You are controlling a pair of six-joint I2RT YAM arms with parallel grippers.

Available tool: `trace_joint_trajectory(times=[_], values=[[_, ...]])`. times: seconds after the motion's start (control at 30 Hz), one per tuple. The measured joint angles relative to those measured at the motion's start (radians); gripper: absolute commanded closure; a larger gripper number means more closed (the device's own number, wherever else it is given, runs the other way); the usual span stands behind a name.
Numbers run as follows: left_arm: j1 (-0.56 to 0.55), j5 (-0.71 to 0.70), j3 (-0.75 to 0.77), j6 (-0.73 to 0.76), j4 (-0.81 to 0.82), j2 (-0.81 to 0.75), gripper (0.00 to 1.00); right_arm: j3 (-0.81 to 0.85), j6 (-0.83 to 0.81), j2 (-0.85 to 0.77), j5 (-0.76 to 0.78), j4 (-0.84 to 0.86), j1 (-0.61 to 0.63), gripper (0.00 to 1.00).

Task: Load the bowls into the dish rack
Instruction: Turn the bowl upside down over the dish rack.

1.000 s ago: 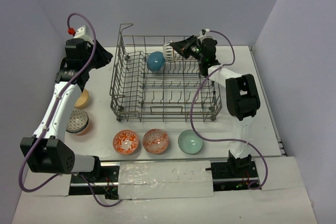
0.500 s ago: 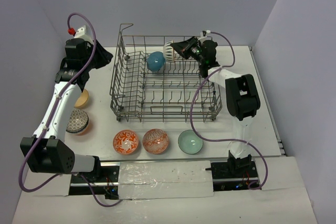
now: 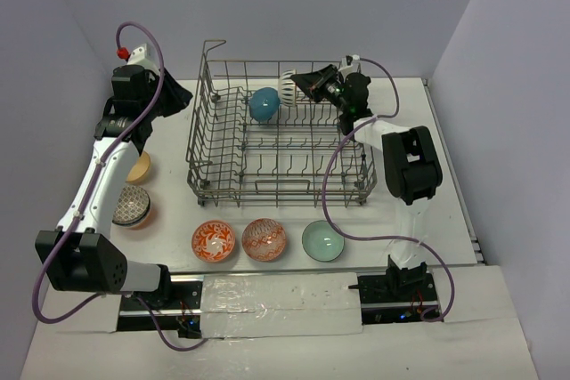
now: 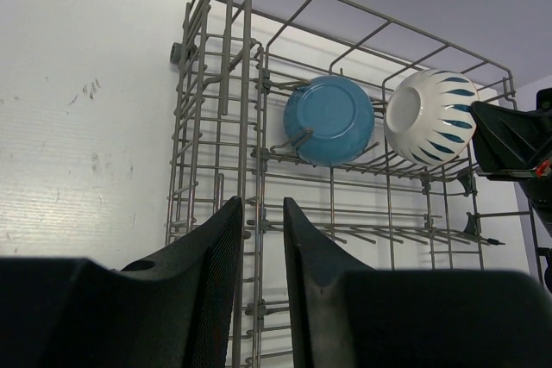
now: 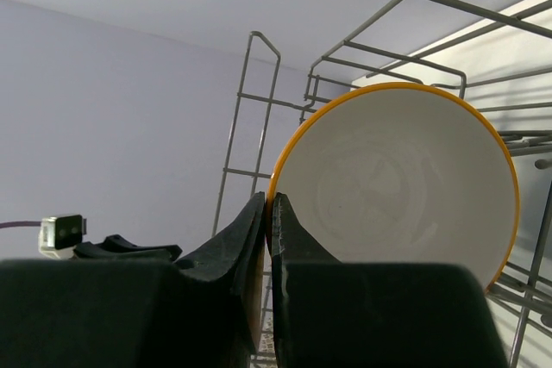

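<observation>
The grey wire dish rack (image 3: 356,186) stands mid-table. A teal-blue bowl (image 3: 264,104) stands on edge among its back tines, and also shows in the left wrist view (image 4: 329,120). My right gripper (image 3: 301,84) is shut on the orange rim of a white striped bowl (image 3: 287,86), holding it on edge over the rack's back row, just right of the teal bowl. The right wrist view shows the gripper (image 5: 268,200) and the bowl's white inside (image 5: 397,187). My left gripper (image 3: 178,92) hovers left of the rack, narrowly open and empty (image 4: 261,204).
On the table in front of the rack lie two orange-red patterned bowls (image 3: 214,240) (image 3: 264,238) and a pale green bowl (image 3: 322,240). At the left are a tan bowl (image 3: 139,166) and a blue-white patterned bowl (image 3: 132,206) stacked on an orange one. Walls stand on three sides.
My right wrist has shifted slightly, with the striped bowl staying almost in place over the rack's back row. The left arm has not moved.
</observation>
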Motion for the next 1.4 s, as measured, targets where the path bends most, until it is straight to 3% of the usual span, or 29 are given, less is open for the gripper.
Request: trace_joint_trajectory(times=[1.4], values=[[0.001, 0.011, 0.000, -0.017, 0.001, 0.000, 0.70, -0.023, 0.104, 0.000, -0.104, 0.037, -0.050, 1.00]])
